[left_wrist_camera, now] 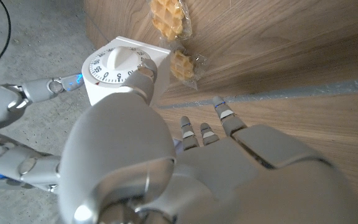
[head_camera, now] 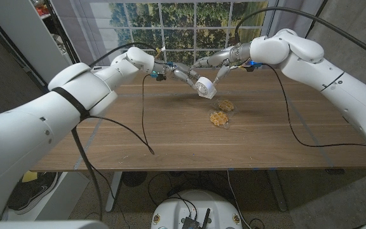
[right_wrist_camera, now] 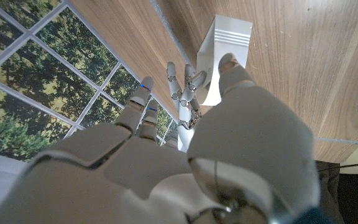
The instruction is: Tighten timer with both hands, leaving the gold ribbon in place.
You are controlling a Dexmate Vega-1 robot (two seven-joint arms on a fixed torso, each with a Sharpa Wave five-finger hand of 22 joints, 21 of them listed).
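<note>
A white kitchen timer (head_camera: 204, 87) with a round numbered dial (left_wrist_camera: 118, 65) hangs above the far middle of the table, held in my left hand. My left hand (head_camera: 178, 74) reaches it from the left, and its thumb (left_wrist_camera: 143, 78) presses on the dial's edge. From the right, my right hand (head_camera: 218, 62) reaches open toward the timer's white body (right_wrist_camera: 227, 37). In the right wrist view the left hand's fingers (right_wrist_camera: 183, 93) show behind the timer. No gold ribbon is visible.
Two small waffle snacks in clear wrappers (head_camera: 225, 105) (head_camera: 218, 118) lie on the wooden table (head_camera: 170, 140) just below and right of the timer. Black cables (head_camera: 146, 127) trail over the tabletop from both arms. A window stands behind the table.
</note>
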